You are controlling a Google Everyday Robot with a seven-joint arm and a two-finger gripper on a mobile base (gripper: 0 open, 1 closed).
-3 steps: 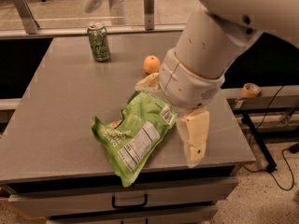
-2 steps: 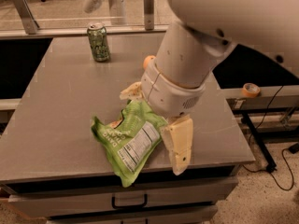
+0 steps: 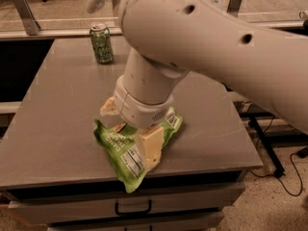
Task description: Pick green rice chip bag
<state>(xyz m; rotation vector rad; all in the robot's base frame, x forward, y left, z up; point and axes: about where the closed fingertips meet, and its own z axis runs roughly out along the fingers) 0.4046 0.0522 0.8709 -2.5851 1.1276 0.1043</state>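
The green rice chip bag (image 3: pixel 121 150) is a crinkled lime-green foil bag with a white nutrition label. It lies flat near the front edge of the grey table (image 3: pixel 57 124). My gripper (image 3: pixel 130 127) is right above the bag, low over its middle, with the big white arm covering much of it. One cream finger (image 3: pixel 150 147) rests over the bag's front right part and the other finger (image 3: pixel 109 107) is at its back left edge. The fingers stand apart, straddling the bag, and are not closed on it.
A green drink can (image 3: pixel 102 43) stands upright at the back left of the table. A drawer with a dark handle (image 3: pixel 133 209) is under the table's front edge. Floor cables and a stand (image 3: pixel 269 148) lie to the right. A glass railing (image 3: pixel 48 13) runs behind.
The arm has swung left and lowered over the bag. The fingers that were at the bag's right end now straddle its middle. The orange seen earlier is now hidden behind the arm.
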